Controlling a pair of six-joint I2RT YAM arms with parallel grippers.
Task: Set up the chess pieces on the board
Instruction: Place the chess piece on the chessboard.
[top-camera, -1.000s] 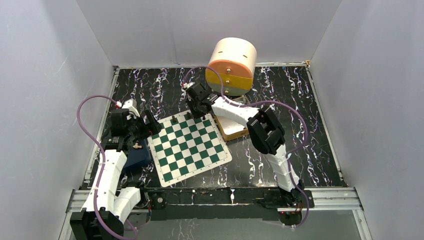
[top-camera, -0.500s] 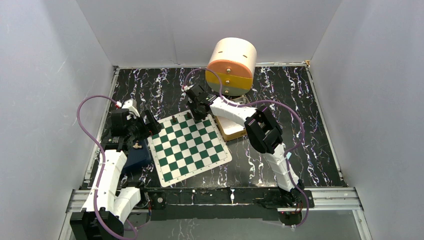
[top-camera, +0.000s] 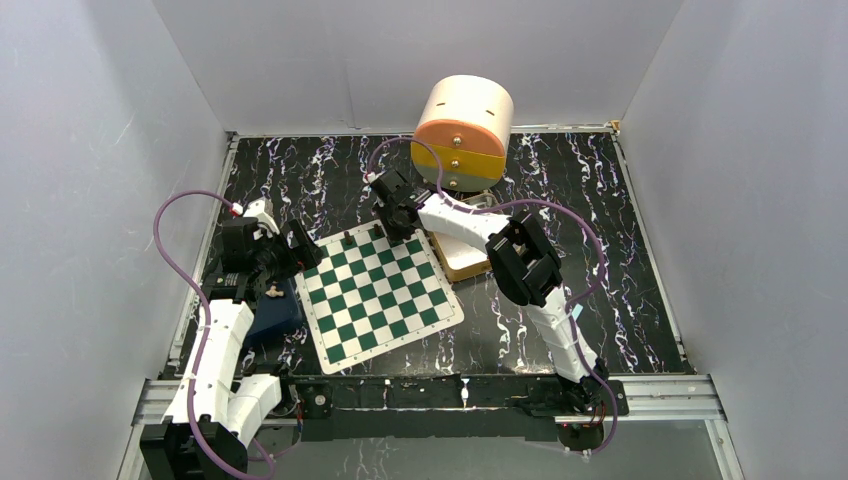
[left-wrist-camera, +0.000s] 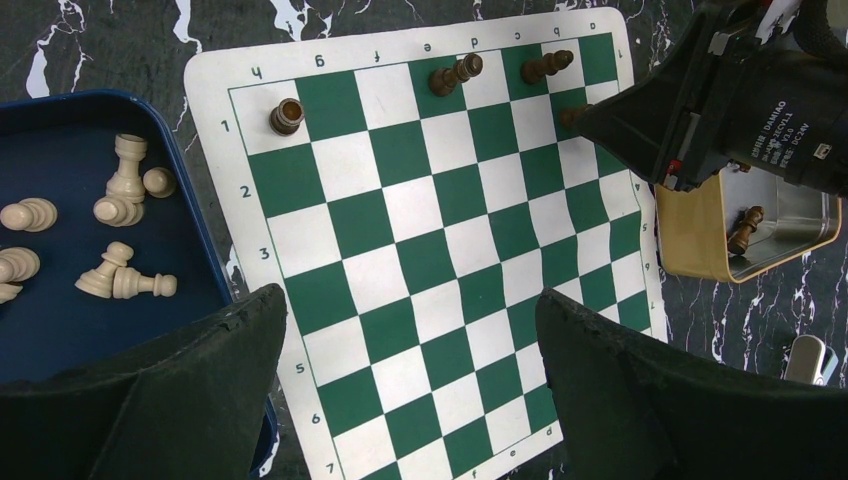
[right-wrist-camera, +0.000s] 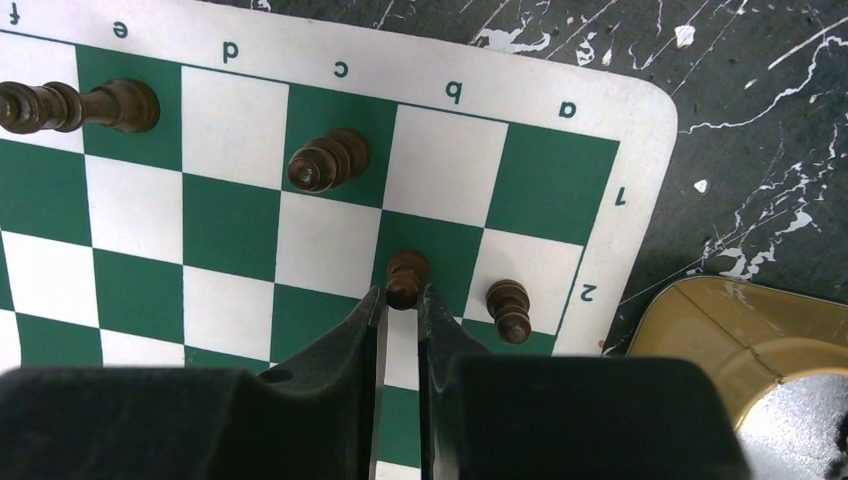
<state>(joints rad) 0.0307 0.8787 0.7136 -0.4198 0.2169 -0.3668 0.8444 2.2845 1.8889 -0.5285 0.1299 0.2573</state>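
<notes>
A dark pawn (right-wrist-camera: 406, 278) is pinched between the nearly closed fingers of the right gripper (right-wrist-camera: 402, 300) over square b2 of the board (right-wrist-camera: 230, 215). A second pawn (right-wrist-camera: 510, 306) is stood just beside it on a2. The left gripper (left-wrist-camera: 408, 310) is held wide open and empty at the board's left side, near a blue tray (left-wrist-camera: 60, 330) of pale pieces (left-wrist-camera: 125, 170).

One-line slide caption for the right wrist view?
Right tool shut on a dark pawn at the board's b2 square, a second pawn standing beside it on a2.
</notes>
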